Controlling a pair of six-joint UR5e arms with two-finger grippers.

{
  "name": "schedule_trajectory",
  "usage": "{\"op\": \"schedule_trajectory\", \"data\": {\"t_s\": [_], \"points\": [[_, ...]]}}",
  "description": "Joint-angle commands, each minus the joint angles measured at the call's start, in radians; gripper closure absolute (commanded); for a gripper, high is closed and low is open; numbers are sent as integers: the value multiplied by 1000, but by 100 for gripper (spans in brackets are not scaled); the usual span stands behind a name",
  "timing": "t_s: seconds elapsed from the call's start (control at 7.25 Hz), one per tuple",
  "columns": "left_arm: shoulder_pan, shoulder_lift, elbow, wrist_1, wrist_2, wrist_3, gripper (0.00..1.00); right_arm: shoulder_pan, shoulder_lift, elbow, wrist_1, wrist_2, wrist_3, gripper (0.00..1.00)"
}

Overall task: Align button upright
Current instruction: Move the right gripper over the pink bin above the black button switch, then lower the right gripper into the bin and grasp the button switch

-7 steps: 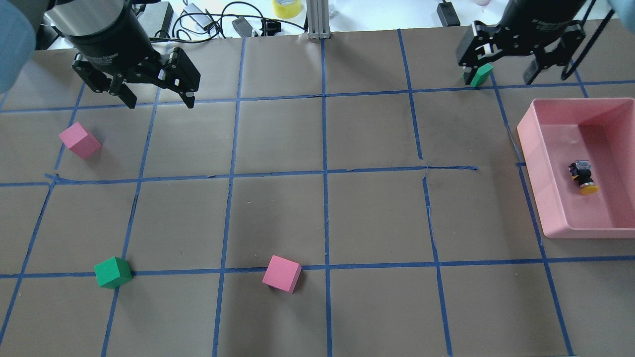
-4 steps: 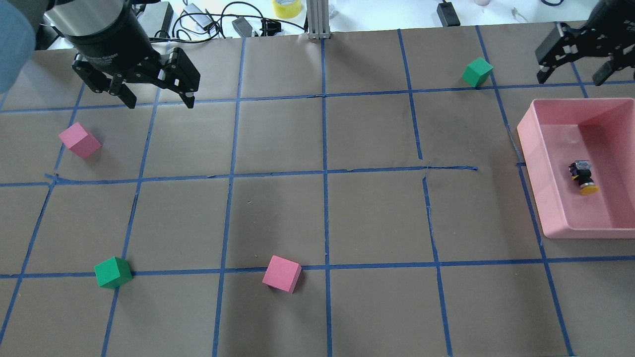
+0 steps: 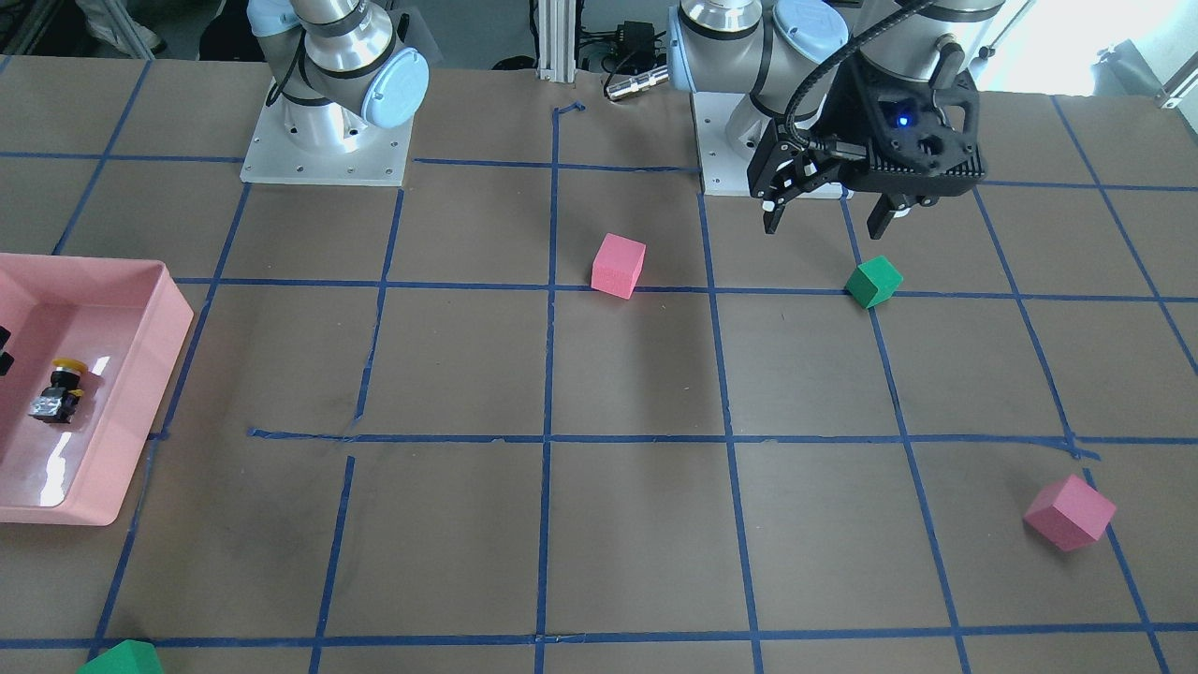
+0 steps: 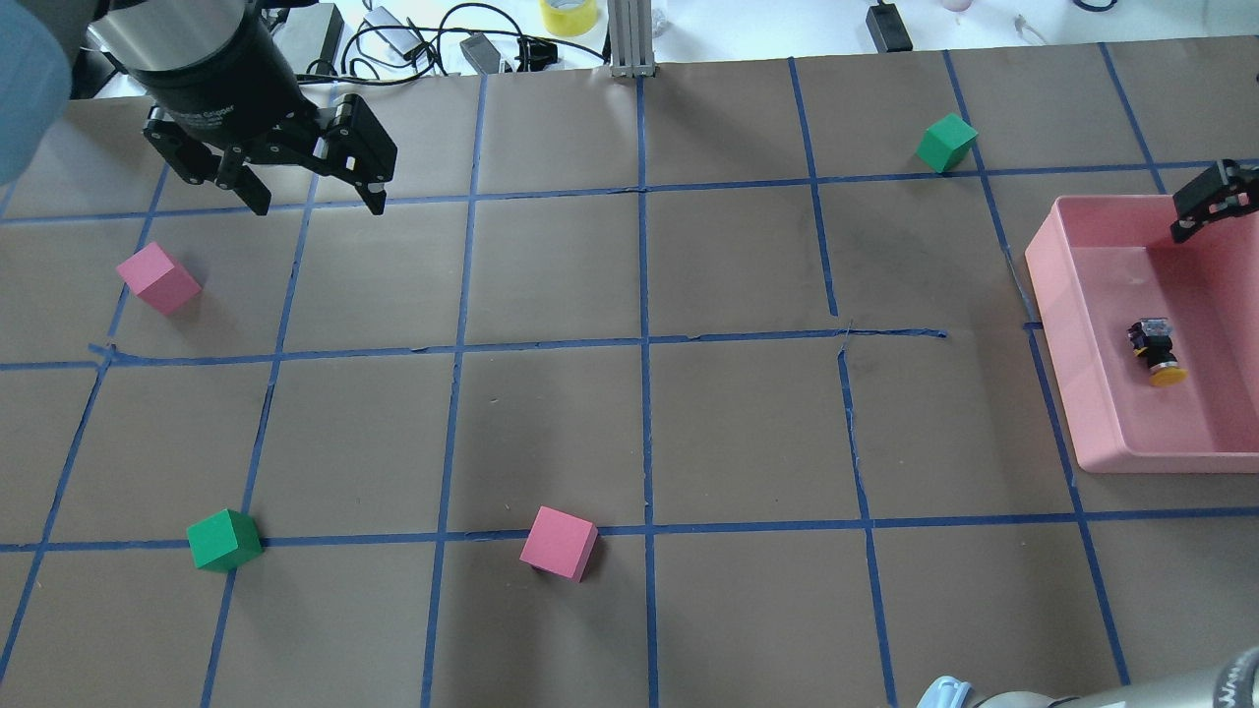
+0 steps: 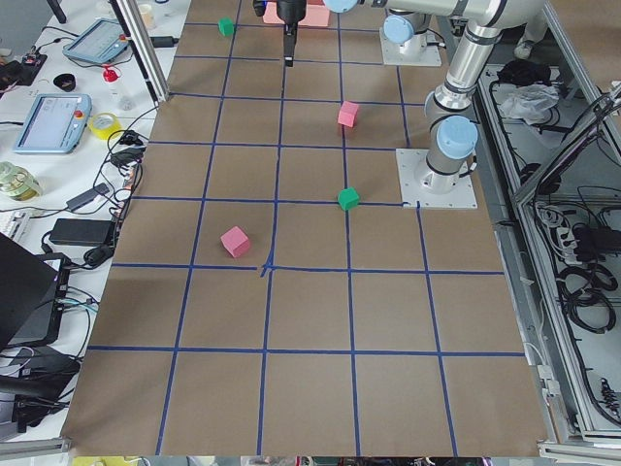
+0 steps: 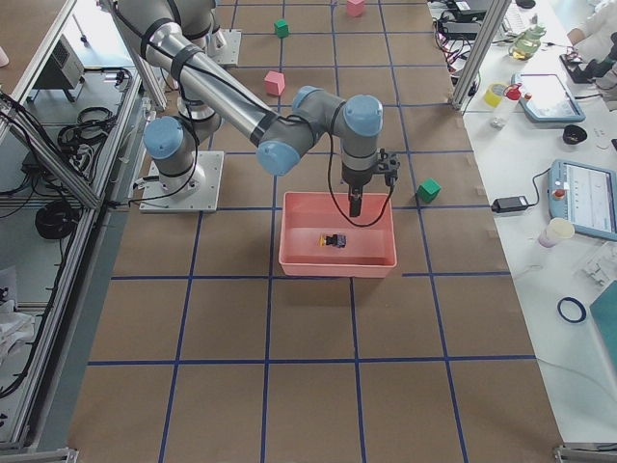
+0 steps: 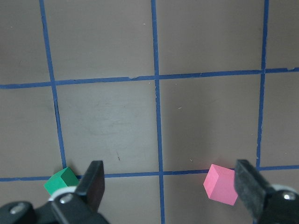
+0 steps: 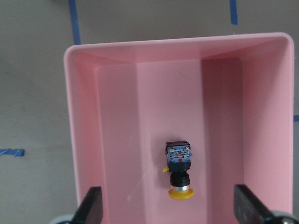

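On the brown taped table (image 4: 551, 433), the button (image 8: 180, 170) lies sideways in the pink tray (image 8: 84, 116), just ahead of the right gripper (image 8: 169, 207), spread wide and empty.

Far left, the pink tray (image 3: 131, 393) holds the button (image 3: 58, 391), lying on its side, yellow cap toward the top. Upper right, the left gripper (image 3: 825, 227) hangs over the table (image 3: 636, 374), jaws spread, a green cube (image 3: 873, 282) just below it in frame.

Plastic button (image 8: 180, 173), glossy plastic tray (image 8: 84, 140)

Table (image 4: 551, 423) w/ 4 cubes (image 4: 157, 278) (image 4: 224, 540) (image 4: 559, 543) (image 4: 947, 143), tray (image 4: 1067, 334) (pink)
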Motion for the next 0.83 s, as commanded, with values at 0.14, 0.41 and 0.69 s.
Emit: {"op": "schedule_trajectory", "data": {"t_s": [0.14, 0.41, 0.69], "points": [[-1, 1, 0, 0, 0, -33, 0, -21, 117, 84, -178, 9, -7, 0], [-1, 1, -1, 0, 0, -28, 0, -21, 159, 87, -236, 8, -5, 0], [-1, 1, -1, 0, 0, -23, 0, -21, 163, 103, -239, 8, -7, 0]]}}
